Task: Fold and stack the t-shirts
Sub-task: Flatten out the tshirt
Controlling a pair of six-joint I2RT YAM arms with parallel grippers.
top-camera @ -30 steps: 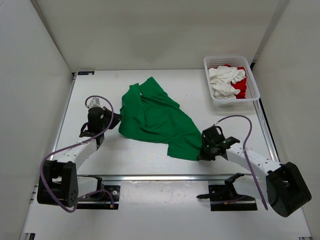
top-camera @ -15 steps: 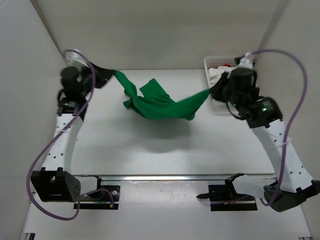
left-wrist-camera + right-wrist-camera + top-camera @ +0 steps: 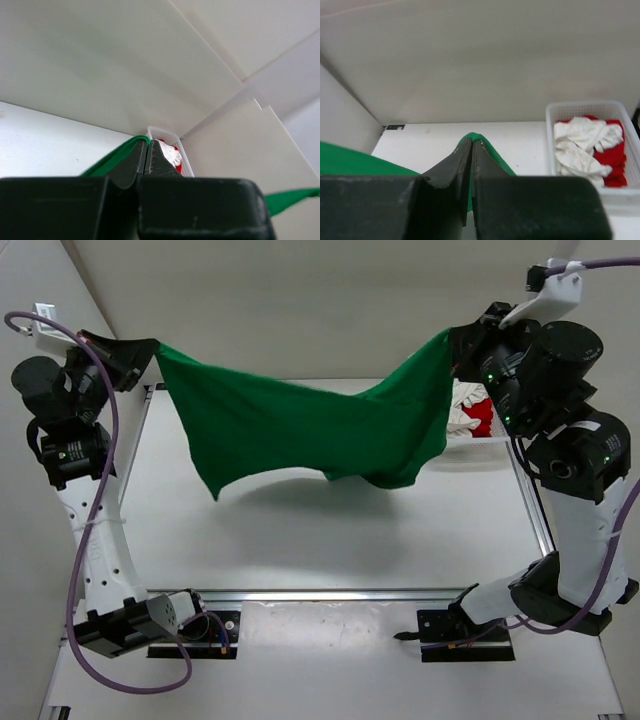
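The green t-shirt (image 3: 310,430) hangs spread in the air above the table, stretched between both raised arms. My left gripper (image 3: 152,348) is shut on its left upper corner. My right gripper (image 3: 455,340) is shut on its right upper corner. In the left wrist view the jaws (image 3: 148,142) are pressed together with green cloth (image 3: 112,157) at their side. In the right wrist view green cloth (image 3: 490,150) shows behind the shut gripper (image 3: 471,141). The white t-shirt (image 3: 580,135) and the red t-shirt (image 3: 612,160) lie crumpled in the basket.
The white mesh basket (image 3: 585,107) stands at the back right corner of the table (image 3: 350,540), partly hidden by my right arm in the top view. White walls close in the left, back and right sides.
Both arms have risen and drawn apart, lifting the green t-shirt off the table and stretching it wide in the air. Both grippers have stayed shut on it.
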